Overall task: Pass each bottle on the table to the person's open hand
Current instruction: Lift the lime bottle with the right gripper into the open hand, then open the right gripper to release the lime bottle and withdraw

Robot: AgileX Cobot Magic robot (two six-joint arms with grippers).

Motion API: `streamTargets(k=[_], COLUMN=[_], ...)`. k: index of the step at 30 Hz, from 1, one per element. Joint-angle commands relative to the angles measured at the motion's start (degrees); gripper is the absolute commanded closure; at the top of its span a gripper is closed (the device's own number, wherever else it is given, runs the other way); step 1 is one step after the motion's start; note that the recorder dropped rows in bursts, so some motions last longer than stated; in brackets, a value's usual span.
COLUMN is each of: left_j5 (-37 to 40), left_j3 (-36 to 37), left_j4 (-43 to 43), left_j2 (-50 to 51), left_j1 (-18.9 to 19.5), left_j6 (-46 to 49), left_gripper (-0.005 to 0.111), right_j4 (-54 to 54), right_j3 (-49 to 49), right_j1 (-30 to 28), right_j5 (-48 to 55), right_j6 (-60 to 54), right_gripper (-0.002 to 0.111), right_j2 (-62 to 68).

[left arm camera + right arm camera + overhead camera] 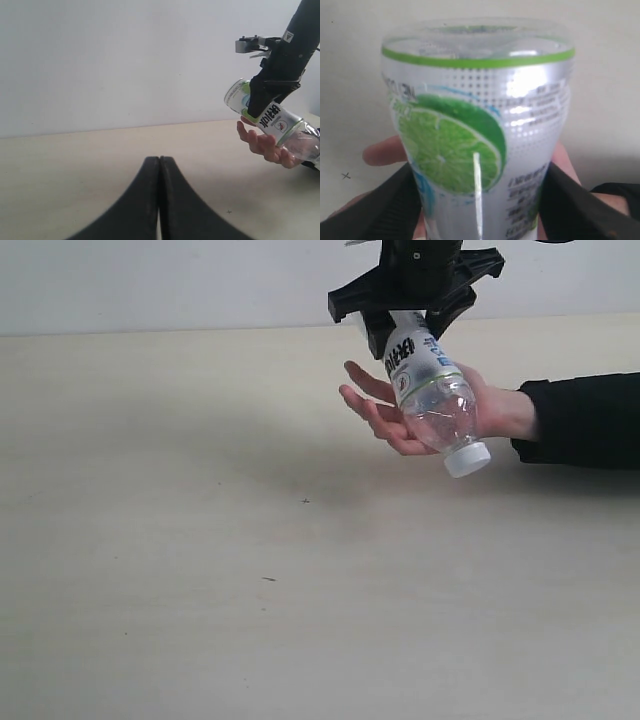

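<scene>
My right gripper is shut on the lime bottle, a clear bottle with a white label and white cap. It hangs tilted, cap downward, just over the person's open hand, which lies palm up from a black sleeve. Whether bottle and palm touch I cannot tell. The right wrist view is filled by the lime bottle between my black fingers, with the hand behind it. The left gripper is shut and empty, low over the table, far from the lime bottle. The other bottles are out of view.
The pale cream table carries only a few tiny dark specks. A plain white wall runs behind its far edge. The person's forearm lies along the right side of the table.
</scene>
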Motion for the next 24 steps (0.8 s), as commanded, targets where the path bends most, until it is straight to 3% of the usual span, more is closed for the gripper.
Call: streamTargets(k=[1, 9, 20, 24], left_j5=[-0.5, -0.5, -0.5, -0.5], left_j3=[0.0, 0.0, 0.0, 0.0], left_j4=[0.1, 0.1, 0.1, 0.1], left_j2=[-0.4, -0.4, -0.4, -0.4], left_j1=[0.0, 0.0, 0.0, 0.0], left_j6=[0.0, 0.0, 0.0, 0.0], left_gripper=[0.107, 0.107, 0.107, 0.107], right_j4=[0.8, 0.4, -0.4, -2.6], right_j3=[-0.6, 0.7, 0.7, 0.7], right_j1=[-0.3, -0.3, -0.3, 0.0], right_j5=[-0.3, -0.3, -0.3, -0.3], right_j6=[0.4, 0.4, 0.1, 0.1], right_gripper=[0.108, 0.108, 0.047, 0.032], right_j2=[-0.1, -0.1, 2.7, 2.6])
